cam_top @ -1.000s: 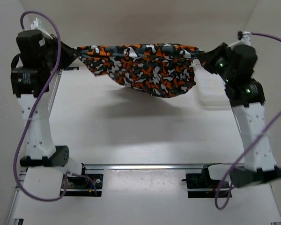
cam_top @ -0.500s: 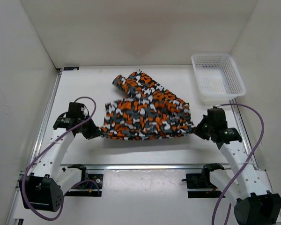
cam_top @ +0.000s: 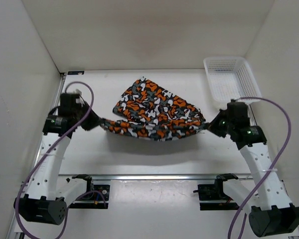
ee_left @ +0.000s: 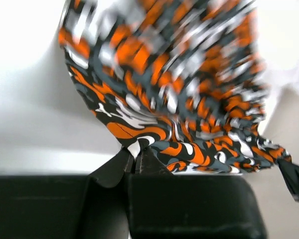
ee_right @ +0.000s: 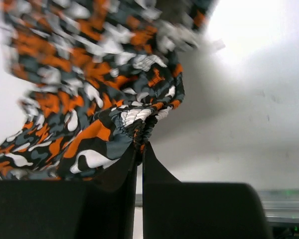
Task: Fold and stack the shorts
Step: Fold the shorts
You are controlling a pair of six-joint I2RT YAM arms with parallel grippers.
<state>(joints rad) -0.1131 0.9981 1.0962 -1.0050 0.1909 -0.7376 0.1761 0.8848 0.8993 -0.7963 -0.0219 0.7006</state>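
The shorts (cam_top: 154,112), in an orange, black, grey and white camouflage print, hang stretched between my two grippers above the table's middle, their far part trailing back toward the table. My left gripper (cam_top: 98,122) is shut on their left corner. In the left wrist view the fabric (ee_left: 179,99) is pinched between the fingertips (ee_left: 136,155). My right gripper (cam_top: 210,125) is shut on their right corner. In the right wrist view the gathered waistband (ee_right: 139,122) sits clamped between the fingertips (ee_right: 140,149).
A white mesh basket (cam_top: 231,82) stands at the back right, just behind my right arm. White walls close in the table on the left, right and back. A metal rail (cam_top: 154,176) runs along the near edge.
The shorts were held high and taut across the back, then swung down low near the front. Now both grippers have risen and moved back a little, still gripping.
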